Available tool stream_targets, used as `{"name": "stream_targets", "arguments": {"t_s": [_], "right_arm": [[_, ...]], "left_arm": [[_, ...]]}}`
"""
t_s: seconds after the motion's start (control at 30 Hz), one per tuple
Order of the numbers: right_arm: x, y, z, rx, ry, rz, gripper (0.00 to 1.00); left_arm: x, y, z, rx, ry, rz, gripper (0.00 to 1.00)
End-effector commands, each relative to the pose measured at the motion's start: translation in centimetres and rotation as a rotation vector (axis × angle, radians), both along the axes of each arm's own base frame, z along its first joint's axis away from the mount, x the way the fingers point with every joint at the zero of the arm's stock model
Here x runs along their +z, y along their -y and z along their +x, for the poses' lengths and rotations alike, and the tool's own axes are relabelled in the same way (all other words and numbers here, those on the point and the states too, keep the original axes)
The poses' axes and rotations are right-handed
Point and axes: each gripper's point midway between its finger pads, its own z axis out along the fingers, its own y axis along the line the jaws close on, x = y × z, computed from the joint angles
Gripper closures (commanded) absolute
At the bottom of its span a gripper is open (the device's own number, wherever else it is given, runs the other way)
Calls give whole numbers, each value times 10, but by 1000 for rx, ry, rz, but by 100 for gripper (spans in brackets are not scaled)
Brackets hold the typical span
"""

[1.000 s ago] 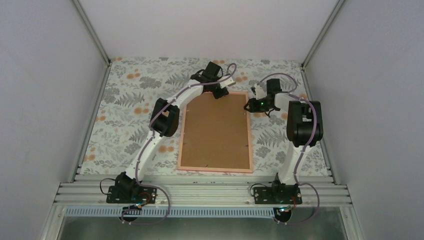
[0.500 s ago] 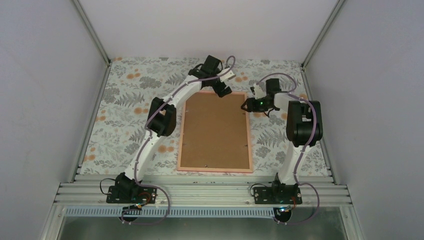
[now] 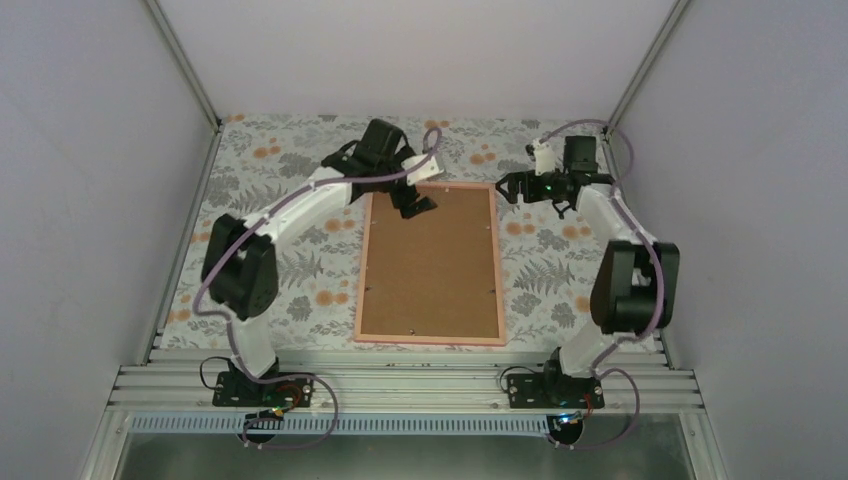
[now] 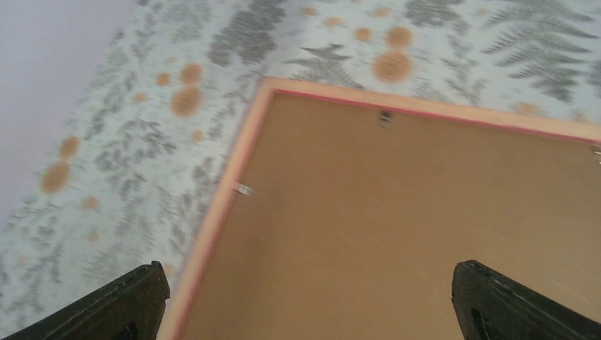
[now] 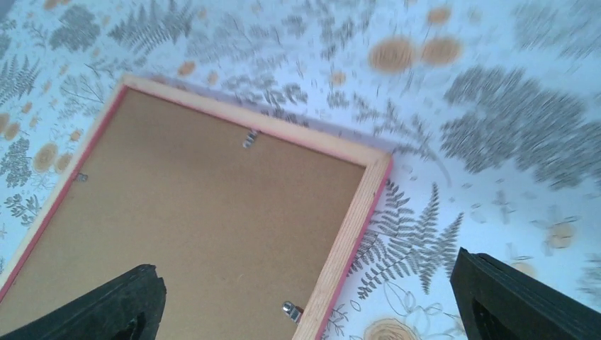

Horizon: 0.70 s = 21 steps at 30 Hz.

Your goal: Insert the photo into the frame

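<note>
The frame (image 3: 430,341) lies face down mid-table, its thin pink rim around a brown backing board (image 3: 430,265). The photo is hidden. My left gripper (image 3: 412,203) hovers over the frame's far left corner, open and empty. In the left wrist view the left gripper (image 4: 312,312) spreads wide above the board (image 4: 397,212) and the frame's rim (image 4: 234,177). My right gripper (image 3: 515,188) hangs just beyond the far right corner, open and empty. The right wrist view shows the right gripper (image 5: 312,304) straddling the frame's side rail (image 5: 354,227), with the board (image 5: 198,212) beside it.
A floral cloth (image 3: 270,200) covers the table, with white walls on three sides. Small metal tabs (image 5: 290,309) stick out from the frame's inner edge over the board. The arm bases stand on an aluminium rail (image 3: 420,385) at the near edge.
Both grippers have opened wide. The left arm has swung to the left and drawn its gripper slightly nearer. The right gripper has risen and moved toward the back wall.
</note>
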Motion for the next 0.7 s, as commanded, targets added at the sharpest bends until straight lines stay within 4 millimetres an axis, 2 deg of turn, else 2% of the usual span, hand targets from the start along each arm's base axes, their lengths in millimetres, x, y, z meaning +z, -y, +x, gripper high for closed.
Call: {"name": "stream_targets", "arguments": {"t_s": [0.0, 0.1, 0.2, 0.27, 0.47, 0.57, 0.67], "right_arm": [[60, 13, -15, 2, 210, -93, 0], [77, 19, -34, -31, 261, -90, 0], [91, 17, -56, -31, 284, -27, 0], [94, 11, -70, -6, 278, 10, 0], [75, 4, -97, 25, 168, 68, 0], [62, 1, -106, 28, 102, 108, 0], [49, 2, -108, -7, 36, 139, 0]], "left_arm": [[14, 2, -52, -82, 35, -29, 0], [-1, 4, -104, -175, -28, 17, 0], [-32, 13, -161, -269, -56, 92, 0], [-49, 20, -189, -301, -32, 136, 0], [-83, 37, -244, -361, -28, 177, 0], [-102, 42, -279, -454, -27, 206, 0], [-115, 45, -298, -503, -31, 213, 3]]}}
